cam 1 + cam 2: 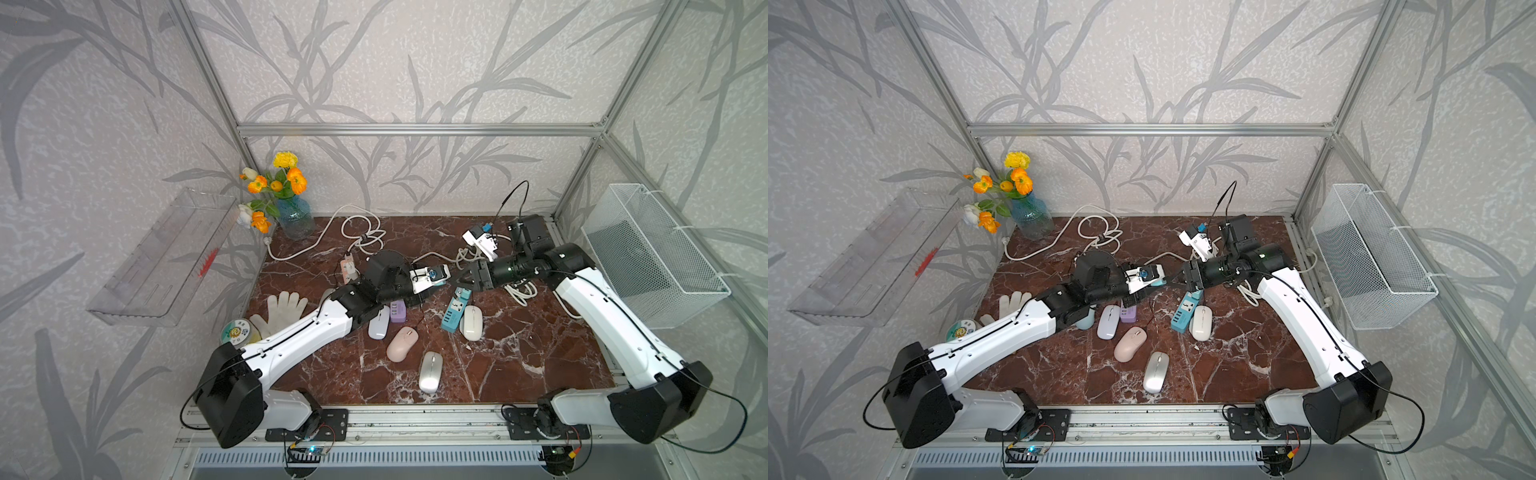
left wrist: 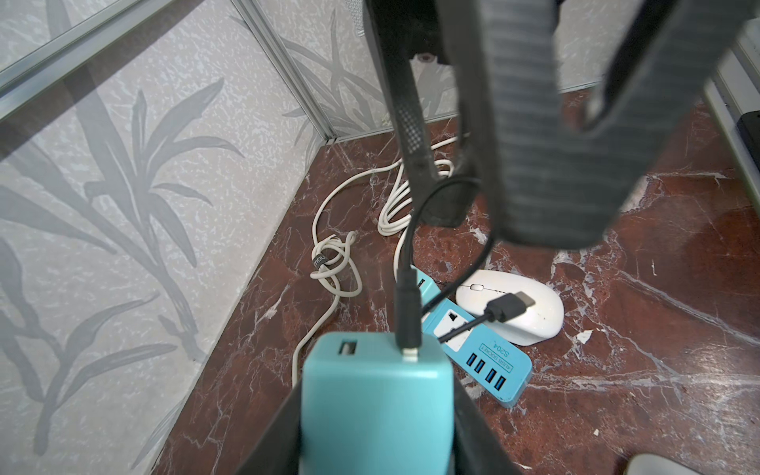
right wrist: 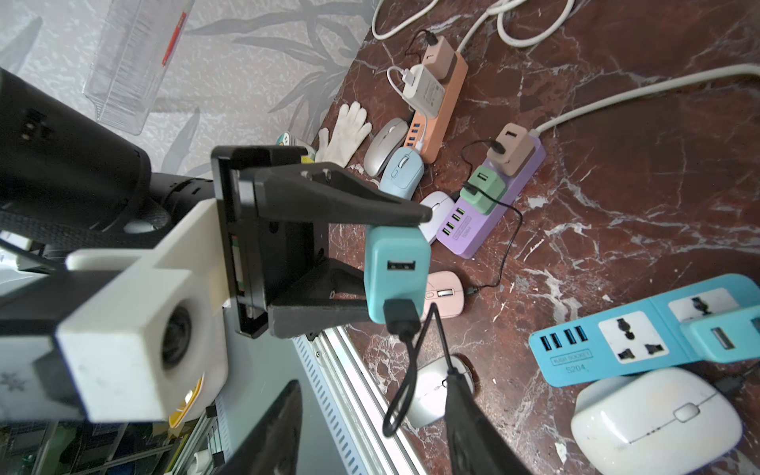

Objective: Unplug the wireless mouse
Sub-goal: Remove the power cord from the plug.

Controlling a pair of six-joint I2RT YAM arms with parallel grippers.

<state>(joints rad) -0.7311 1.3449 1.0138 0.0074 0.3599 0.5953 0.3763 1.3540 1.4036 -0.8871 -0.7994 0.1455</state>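
Plug (image 2: pixel 510 306) of thin black cable (image 2: pixel 408 308) hangs free above white oval wireless mouse (image 2: pixel 541 325), but its other end is still plugged in. Left jaws clamp teal charger block (image 2: pixel 376 403); right jaws apart.

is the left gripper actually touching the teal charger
Touching. The right wrist view shows the left gripper with its jaws pressed flat against opposite sides of the teal charger, with no gap at either side.
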